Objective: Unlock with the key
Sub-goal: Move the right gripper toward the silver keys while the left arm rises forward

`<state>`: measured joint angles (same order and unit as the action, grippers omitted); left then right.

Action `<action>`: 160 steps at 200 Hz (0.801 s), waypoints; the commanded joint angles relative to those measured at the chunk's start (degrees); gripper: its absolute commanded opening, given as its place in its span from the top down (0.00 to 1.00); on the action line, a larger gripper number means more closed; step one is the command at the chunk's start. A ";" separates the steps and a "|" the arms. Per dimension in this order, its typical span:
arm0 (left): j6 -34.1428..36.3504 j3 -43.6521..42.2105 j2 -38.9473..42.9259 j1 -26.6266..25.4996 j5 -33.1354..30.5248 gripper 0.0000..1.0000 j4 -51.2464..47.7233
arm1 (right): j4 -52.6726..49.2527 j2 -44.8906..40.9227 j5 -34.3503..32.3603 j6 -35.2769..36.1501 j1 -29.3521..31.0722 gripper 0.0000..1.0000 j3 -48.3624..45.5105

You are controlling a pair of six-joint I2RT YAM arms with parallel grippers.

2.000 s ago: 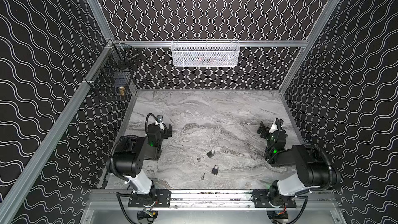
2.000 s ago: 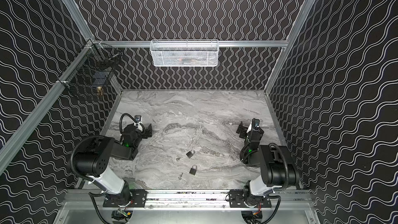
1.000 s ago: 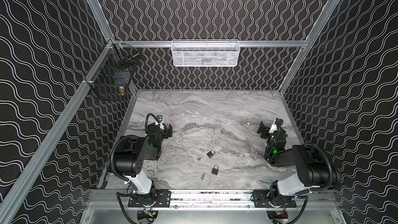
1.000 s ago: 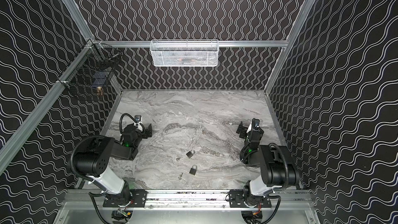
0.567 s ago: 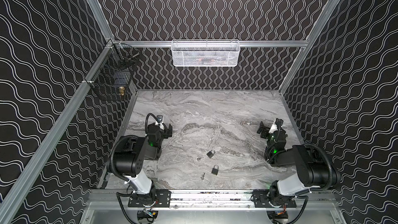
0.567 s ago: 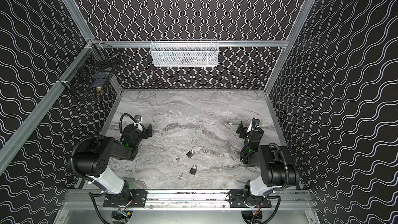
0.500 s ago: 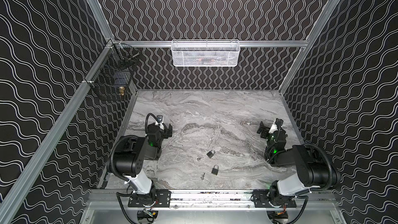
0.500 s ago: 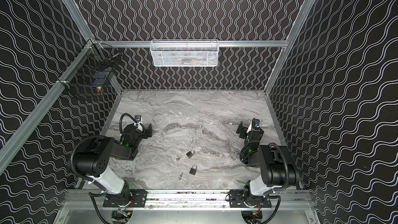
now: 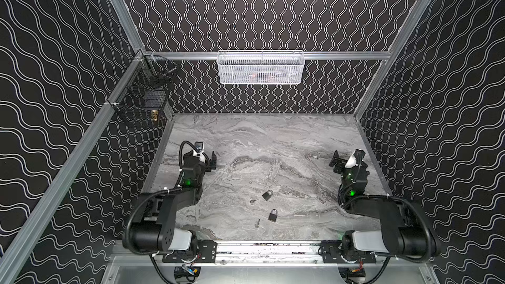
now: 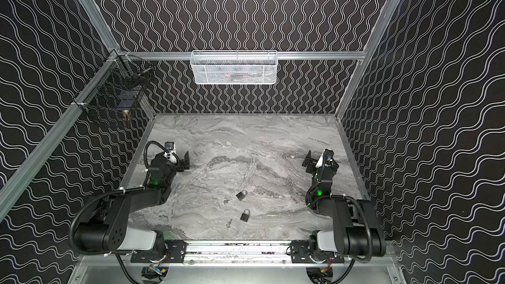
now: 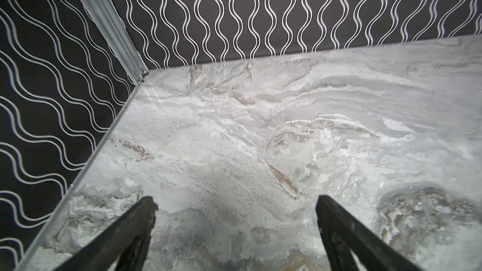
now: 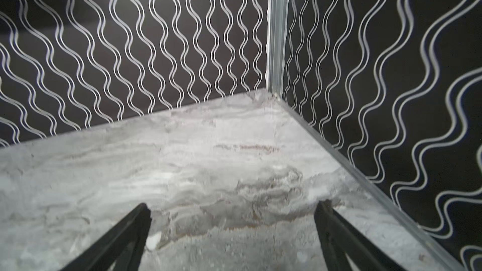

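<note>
In both top views two small black padlocks lie on the marble table near its front middle, one (image 9: 267, 195) (image 10: 241, 195) farther back than the other (image 9: 272, 215) (image 10: 245, 215). A small silver key (image 9: 253, 201) (image 10: 226, 201) lies left of the farther padlock. A second key (image 9: 257, 223) (image 10: 229, 223) lies left of the nearer one. My left gripper (image 9: 211, 161) (image 11: 234, 204) is raised above the table's left side, open and holding nothing. At the right side my right gripper (image 9: 336, 162) (image 12: 232, 209) is also open and holding nothing. Both wrist views show only bare marble between the fingers.
A white mesh basket (image 9: 261, 68) hangs on the back rail. A black wire basket (image 9: 142, 102) with a brass item hangs on the left rail. Patterned walls close the table (image 9: 273, 137) on three sides, and both arm bases sit on the front rail.
</note>
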<state>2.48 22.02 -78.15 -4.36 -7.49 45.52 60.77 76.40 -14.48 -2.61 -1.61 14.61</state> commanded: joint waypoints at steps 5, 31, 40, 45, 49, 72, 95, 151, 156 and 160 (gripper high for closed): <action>-5.68 1.22 4.87 0.06 0.41 0.01 -6.99 | -14.81 -4.43 -0.74 -5.42 -0.11 0.01 4.03; -14.97 2.75 10.74 0.14 0.83 0.01 -13.09 | -28.42 -8.12 1.52 -12.30 -0.23 0.01 10.14; -18.52 4.17 12.25 0.14 0.68 0.01 -17.18 | -35.12 -9.20 0.36 -18.46 -0.31 0.01 12.66; -20.59 5.05 12.88 0.14 0.76 0.01 -19.04 | -38.56 -9.69 0.44 -21.57 -0.41 0.01 14.00; -22.30 5.77 13.40 0.14 0.68 0.01 -20.62 | -40.77 -9.95 0.78 -23.64 -0.50 0.01 14.82; -33.35 9.32 13.95 0.14 -1.93 0.01 -30.21 | -45.40 -10.74 8.41 -27.63 -1.11 0.01 16.37; -37.68 10.15 12.54 0.31 0.85 0.01 -32.43 | -49.87 -11.15 14.16 -28.63 -1.14 0.01 18.45; -38.93 10.29 16.80 0.23 8.20 0.01 -37.08 | -56.33 -12.25 22.67 -26.97 2.14 0.01 20.76; -38.77 10.15 17.24 0.23 9.04 0.01 -37.52 | -57.76 -11.96 22.22 -26.92 3.18 0.01 21.43; -38.66 10.15 17.55 0.23 9.66 0.01 -37.97 | -59.11 -11.71 21.79 -26.95 4.23 0.01 22.01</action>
<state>-34.15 32.53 -62.28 -4.19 -1.91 10.50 7.70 64.18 4.01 -29.52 -0.49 34.24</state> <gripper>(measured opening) 0.989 0.990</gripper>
